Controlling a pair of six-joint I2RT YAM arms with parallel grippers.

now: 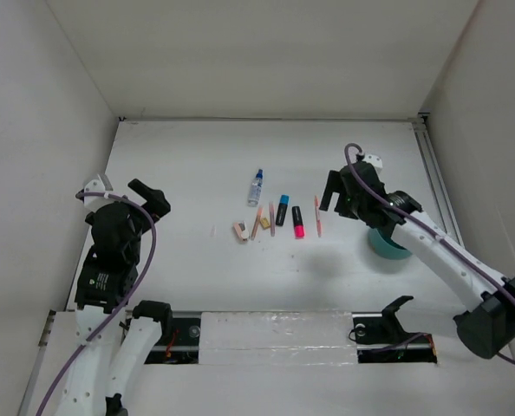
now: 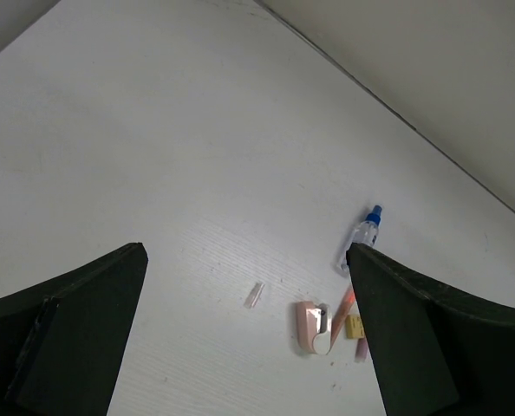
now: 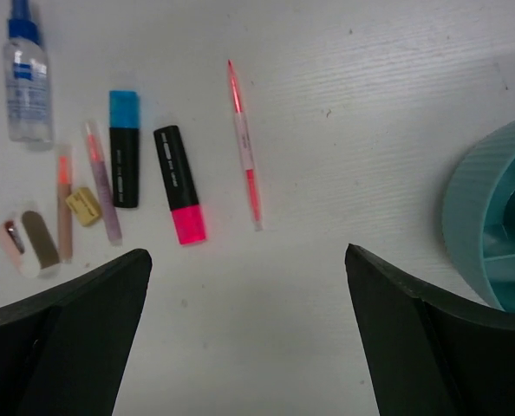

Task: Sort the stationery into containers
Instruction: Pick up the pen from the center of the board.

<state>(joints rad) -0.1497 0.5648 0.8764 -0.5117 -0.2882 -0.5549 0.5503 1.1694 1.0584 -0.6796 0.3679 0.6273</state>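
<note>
Teal cup sits right of the stationery row. Right gripper hovers between them, jaws wide, empty, likely for short transfers. Left gripper wide, empty.

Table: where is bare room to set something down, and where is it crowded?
Bare: between left gripper and eraser; the far strip behind the bottle. Crowded: the row from eraser to pencil, and around the cup under the right arm.
</note>
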